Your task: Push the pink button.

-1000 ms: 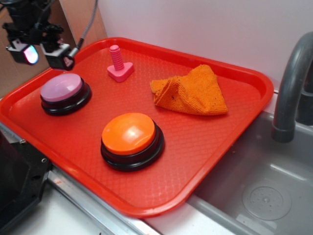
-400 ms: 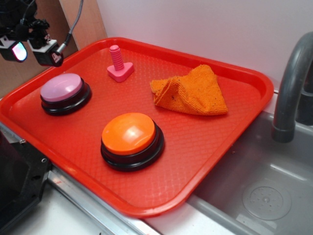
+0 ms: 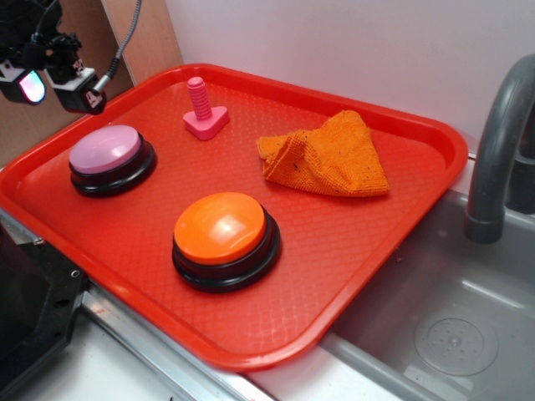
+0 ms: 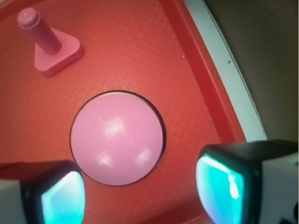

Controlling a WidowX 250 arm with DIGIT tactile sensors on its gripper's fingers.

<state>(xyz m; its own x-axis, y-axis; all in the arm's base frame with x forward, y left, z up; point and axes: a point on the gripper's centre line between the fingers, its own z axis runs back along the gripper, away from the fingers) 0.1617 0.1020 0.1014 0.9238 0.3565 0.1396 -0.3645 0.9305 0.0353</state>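
Note:
The pink button is a pale pink-lilac dome on a black round base at the left end of the red tray. From the wrist view the pink button shows from above as a glossy dome. My gripper hangs in the air above and to the left of it, over the tray's left rim, apart from it. Its two fingers are spread wide and hold nothing. In the wrist view my gripper frames bare tray just below the button, with glowing cyan pads on each side.
A larger orange button sits at the tray's front middle. A hot-pink bolt toy stands at the back, and an orange cloth lies crumpled to its right. A grey sink with a faucet lies to the right.
My gripper has risen and moved left, away from the pink button, over the last second. Between the last two frames it has barely shifted.

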